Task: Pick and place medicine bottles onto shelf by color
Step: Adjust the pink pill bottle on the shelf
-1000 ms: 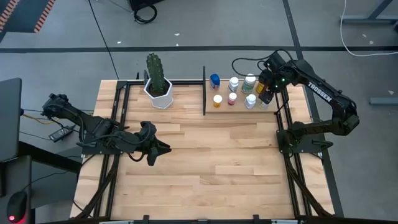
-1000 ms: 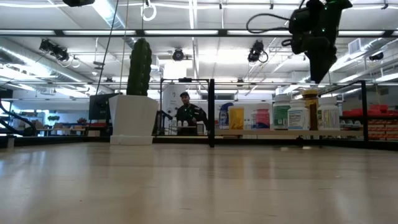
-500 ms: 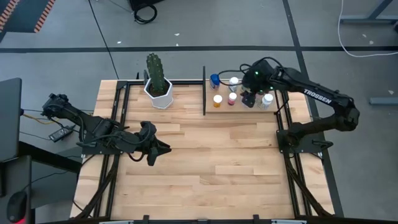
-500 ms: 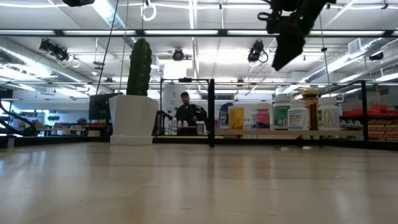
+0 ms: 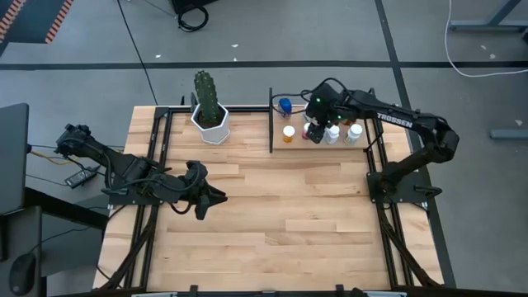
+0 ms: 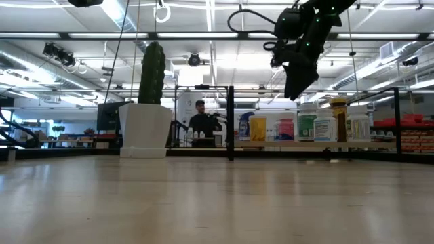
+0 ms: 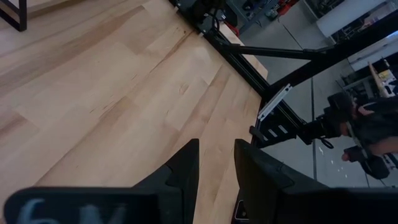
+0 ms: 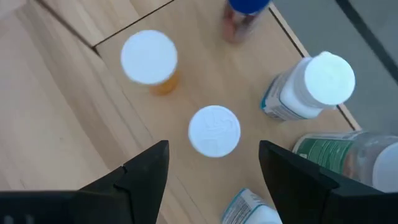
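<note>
Several medicine bottles stand on their bases on the shelf (image 5: 307, 142), a light-wood board at the table's far right. Among them are an orange one (image 8: 149, 59), a blue-capped one (image 8: 245, 9), a white one (image 8: 308, 87) and a green-labelled one (image 8: 339, 152). My right gripper (image 8: 214, 171) hangs open above them (image 6: 293, 93), its fingers to either side of a white-capped bottle (image 8: 214, 130) without touching it. My left gripper (image 5: 205, 194) hovers over the table's left part, its fingers (image 7: 186, 168) a narrow gap apart with nothing between.
A white hexagonal pot with a cactus (image 5: 210, 120) stands at the far edge, left of the shelf's black upright post (image 5: 271, 120). The bottles stand close together in the low view (image 6: 298, 127). A person (image 6: 203, 122) shows in the room beyond the table.
My right gripper has gone toward the table's left along the shelf and sunk a little, tipping to point less steeply down. It now hangs over the bottles in the shelf's left part. Its fingers have stayed open. The bottles have not moved.
</note>
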Controlling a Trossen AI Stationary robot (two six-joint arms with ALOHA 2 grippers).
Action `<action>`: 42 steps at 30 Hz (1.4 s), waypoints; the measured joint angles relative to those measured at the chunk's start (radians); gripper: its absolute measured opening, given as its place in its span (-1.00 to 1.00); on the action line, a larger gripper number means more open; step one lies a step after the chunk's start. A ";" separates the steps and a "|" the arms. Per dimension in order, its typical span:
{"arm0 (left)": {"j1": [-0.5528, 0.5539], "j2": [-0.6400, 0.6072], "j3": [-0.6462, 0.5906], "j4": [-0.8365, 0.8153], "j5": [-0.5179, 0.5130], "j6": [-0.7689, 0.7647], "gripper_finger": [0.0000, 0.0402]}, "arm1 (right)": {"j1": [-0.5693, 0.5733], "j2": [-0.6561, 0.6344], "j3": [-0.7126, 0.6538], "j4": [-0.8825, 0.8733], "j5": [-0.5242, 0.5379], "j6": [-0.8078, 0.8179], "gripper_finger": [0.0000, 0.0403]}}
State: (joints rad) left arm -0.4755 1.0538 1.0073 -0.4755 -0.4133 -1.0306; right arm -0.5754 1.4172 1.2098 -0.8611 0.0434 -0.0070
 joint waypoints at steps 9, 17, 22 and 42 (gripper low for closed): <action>0.000 0.000 0.000 -0.001 0.007 0.027 -0.47 | -0.038 0.006 0.000 0.039 -0.051 0.056 0.33; 0.000 0.000 0.000 -0.001 0.007 0.084 -0.47 | -0.035 0.061 -0.002 0.045 -0.050 0.027 0.51; 0.000 0.000 0.000 -0.001 0.007 0.084 -0.47 | -0.035 0.077 -0.002 0.049 -0.039 0.022 0.52; 0.000 0.000 0.000 -0.010 0.044 0.073 -0.47 | -0.031 0.158 -0.002 0.045 0.012 0.027 0.50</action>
State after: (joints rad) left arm -0.4755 1.0538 1.0073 -0.4858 -0.3693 -0.9577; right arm -0.6064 1.5748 1.2083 -0.8163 0.0550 0.0204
